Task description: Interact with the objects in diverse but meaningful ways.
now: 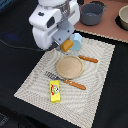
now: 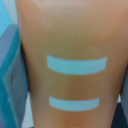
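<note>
The jaws seem closed on the bread loaf (image 1: 67, 45), held in the air just beyond the tan plate (image 1: 69, 66), beside the pale blue carton (image 1: 76, 40). Good practice: lower it slowly and straight, clear of the carton. The loaf is orange-yellow, smooth, with two pale stripes (image 2: 76, 64).

- No word, brand or number can be read in either view.
- The yellow butter block (image 1: 55, 91) bears a small red-and-white label, too blurred to read.
- The orange-yellow bread loaf (image 2: 75, 65) bears two plain pale bars (image 2: 76, 64), without letters.
</note>
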